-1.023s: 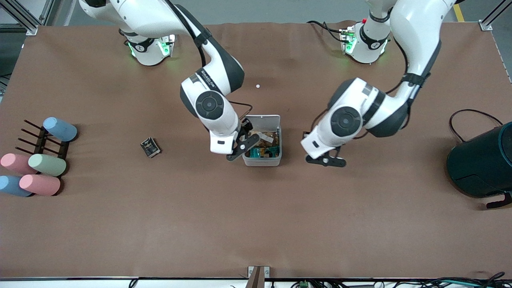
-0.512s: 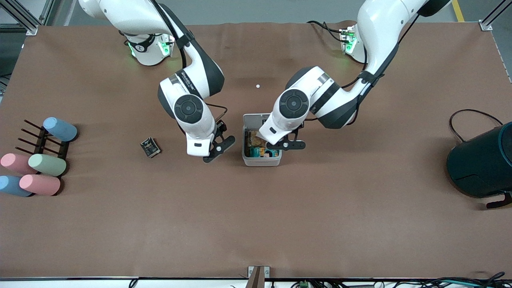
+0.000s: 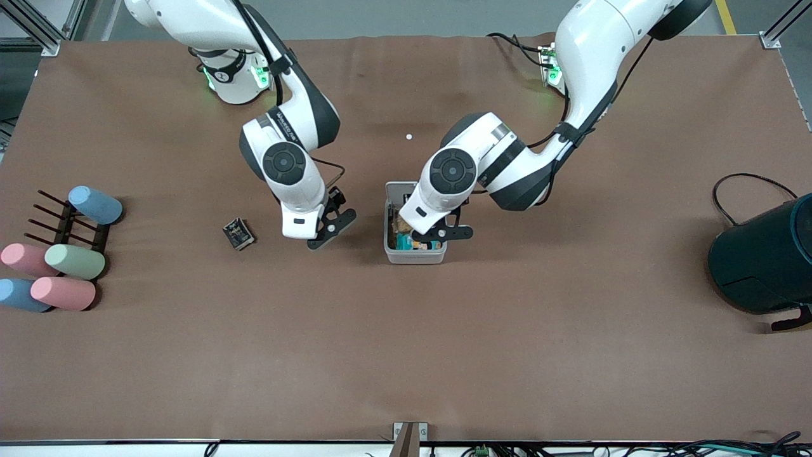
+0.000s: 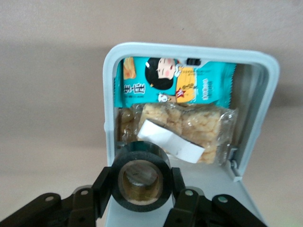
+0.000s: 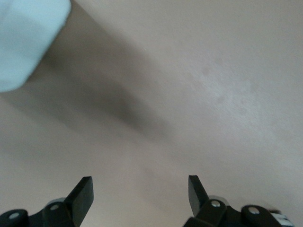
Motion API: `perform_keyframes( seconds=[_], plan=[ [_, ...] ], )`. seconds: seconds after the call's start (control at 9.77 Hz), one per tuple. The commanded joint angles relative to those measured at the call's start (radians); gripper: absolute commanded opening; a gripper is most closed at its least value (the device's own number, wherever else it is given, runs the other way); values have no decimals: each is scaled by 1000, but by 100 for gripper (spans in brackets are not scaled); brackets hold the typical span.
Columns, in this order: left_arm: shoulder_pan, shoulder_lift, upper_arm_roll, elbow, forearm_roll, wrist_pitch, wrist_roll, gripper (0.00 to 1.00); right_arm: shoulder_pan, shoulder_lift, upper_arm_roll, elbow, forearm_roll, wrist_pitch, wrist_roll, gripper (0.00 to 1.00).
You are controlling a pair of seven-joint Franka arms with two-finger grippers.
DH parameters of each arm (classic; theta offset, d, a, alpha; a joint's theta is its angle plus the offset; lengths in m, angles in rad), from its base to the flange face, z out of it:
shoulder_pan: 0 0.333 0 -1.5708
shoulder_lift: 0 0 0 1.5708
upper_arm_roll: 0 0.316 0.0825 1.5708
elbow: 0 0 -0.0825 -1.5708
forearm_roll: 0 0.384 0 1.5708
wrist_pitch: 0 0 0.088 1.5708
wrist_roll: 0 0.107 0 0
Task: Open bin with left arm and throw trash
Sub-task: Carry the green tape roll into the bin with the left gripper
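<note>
The bin (image 3: pixel 415 256) is a small white box in the middle of the table. It is open in the left wrist view (image 4: pixel 189 49) and holds a teal snack packet (image 4: pixel 175 85), a clear packet of crackers (image 4: pixel 189 125) and a white slip (image 4: pixel 170 142). My left gripper (image 3: pixel 438 235) is over the open bin, shut on the black round roll with the beige centre (image 4: pixel 142 176). The black rectangular packet (image 3: pixel 238 233) lies on the table toward the right arm's end. My right gripper (image 3: pixel 327 228) is open and empty over bare table between the packet and the bin. The white twisted loop is out of view.
A black rack with several pastel cylinders (image 3: pixel 63 254) stands at the right arm's end. A large dark teal cylinder (image 3: pixel 761 260) with a black cable sits at the left arm's end. A tiny white dot (image 3: pixel 409 136) lies farther from the front camera than the bin.
My left gripper has swung from beside the bin to over its opening. My right gripper has drawn away from the bin toward the black packet.
</note>
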Motion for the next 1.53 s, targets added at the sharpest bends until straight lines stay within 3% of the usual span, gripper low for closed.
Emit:
perform_keyframes(
  seconds=[0.0, 0.2, 0.82, 0.92, 1.02, 1.13, 1.23, 1.43],
  plan=[
    [-8, 29, 1, 54, -4, 24, 5, 2, -102, -45, 12, -85, -13, 20, -126, 89],
    [-8, 36, 4, 54, -2, 49, 51, 3, -205, -39, 14, -88, -13, 21, -314, 89],
    [-7, 62, 9, 56, 42, 50, 138, 7, -306, 0, 12, -116, -13, 14, -338, 90],
    [-7, 62, 9, 56, 44, 59, 138, 13, -309, 6, 12, -120, -13, 15, -340, 90],
    [-7, 62, 9, 56, 44, 64, 144, 43, -308, 6, 12, -120, -13, 14, -338, 92],
    [-8, 62, 9, 54, 44, 64, 144, 90, -309, 7, 12, -120, -13, 15, -340, 93],
    [-8, 61, 9, 56, 47, 64, 146, 100, -309, 12, 11, -120, -14, 18, -340, 93],
    [-7, 53, 7, 60, 58, 64, 144, 100, -316, 18, 5, -120, -14, 20, -338, 98]
  ],
)
